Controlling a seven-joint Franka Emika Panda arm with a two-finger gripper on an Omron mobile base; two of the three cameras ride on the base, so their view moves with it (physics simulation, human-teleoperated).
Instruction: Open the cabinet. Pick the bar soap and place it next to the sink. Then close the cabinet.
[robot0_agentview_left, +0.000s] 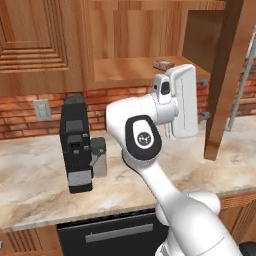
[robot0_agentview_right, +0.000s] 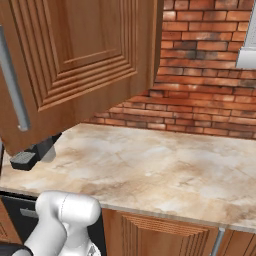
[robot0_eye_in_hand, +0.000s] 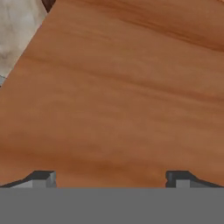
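The cabinet (robot0_agentview_left: 145, 50) is seen with its door (robot0_agentview_left: 225, 80) swung out towards the robot, so the wooden shelf (robot0_agentview_left: 125, 70) inside is exposed. The bar soap (robot0_agentview_left: 163, 64) is found lying flat on that shelf, towards its right end, just behind the white arm. In the hand view the claw (robot0_eye_in_hand: 111, 178) is shown wide, with nothing between its tips, close against a plain wooden surface; which part of the cabinet this is cannot be told.

The soap is judged to be light, stiff and not fragile, but probably smooth and somewhat slippery. It is best taken across its narrow width, on the two long reddish-brown edges, with the tips lowered almost to the shelf so that the low block is not skimmed over. A black coffee machine (robot0_agentview_left: 76, 145) is seen on the marble desk (robot0_agentview_left: 35, 170) below, well apart from the soap.
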